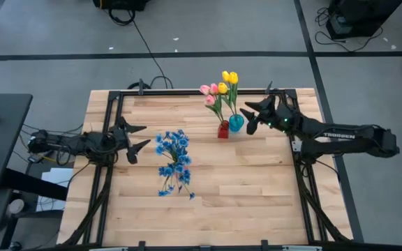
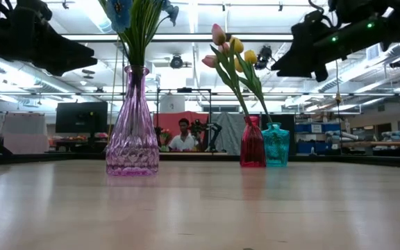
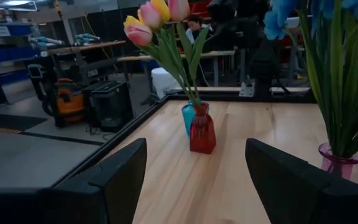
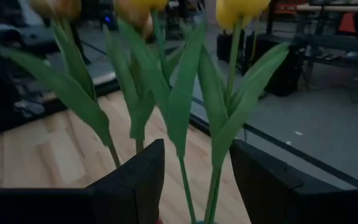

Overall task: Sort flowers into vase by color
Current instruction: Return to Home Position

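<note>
Pale wood table on a grey floor marked with tape lines; three vases stand filled and both arms have their fingers spread.

By the middle of the table's left edge, the left gripper hovers with its jaws wide and empty. It points toward the purple vase, which stands left of the table's centre and is full of blue blossoms. Near the far edge, right of its middle, the red vase holds the pink tulips. Just beside it the blue vase holds the yellow tulips. Immediately right of that vase hangs the right gripper, jaws apart and holding nothing, with the tulip stems showing past its fingers. Its arm reads "TROSSEN". A person sits in the room behind.
</note>
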`<action>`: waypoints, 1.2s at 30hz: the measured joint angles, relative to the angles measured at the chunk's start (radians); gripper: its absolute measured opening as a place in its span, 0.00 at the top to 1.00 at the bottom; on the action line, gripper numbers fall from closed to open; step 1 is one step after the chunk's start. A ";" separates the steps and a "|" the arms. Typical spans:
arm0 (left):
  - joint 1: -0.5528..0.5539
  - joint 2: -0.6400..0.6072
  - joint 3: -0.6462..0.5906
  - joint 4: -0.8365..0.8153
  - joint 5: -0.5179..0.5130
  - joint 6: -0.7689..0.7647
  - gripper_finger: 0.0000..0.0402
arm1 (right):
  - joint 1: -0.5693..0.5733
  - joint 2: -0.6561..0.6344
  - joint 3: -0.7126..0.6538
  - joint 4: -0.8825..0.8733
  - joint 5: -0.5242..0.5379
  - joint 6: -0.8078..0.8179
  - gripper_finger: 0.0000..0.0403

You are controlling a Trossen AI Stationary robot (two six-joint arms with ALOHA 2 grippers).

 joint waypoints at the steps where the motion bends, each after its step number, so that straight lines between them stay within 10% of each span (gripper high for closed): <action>1: 0.000 -0.018 0.000 -0.011 0.000 0.001 0.30 | -0.016 -0.012 -0.002 0.004 -0.027 0.000 0.52; 10: -0.002 -0.095 -0.006 -0.075 -0.007 0.006 0.30 | -0.126 -0.114 -0.165 0.184 -0.172 0.040 0.52; 17: -0.003 -0.095 -0.007 -0.066 -0.017 0.009 0.30 | -0.123 -0.125 -0.450 0.640 -0.206 0.195 0.52; 28: -0.003 -0.095 -0.033 -0.017 -0.007 0.018 0.30 | -0.070 -0.180 -0.333 0.557 -0.280 0.260 0.52; 36: -0.004 -0.096 -0.033 0.001 0.001 0.029 0.30 | -0.099 -0.388 -0.191 0.128 -0.194 0.156 0.52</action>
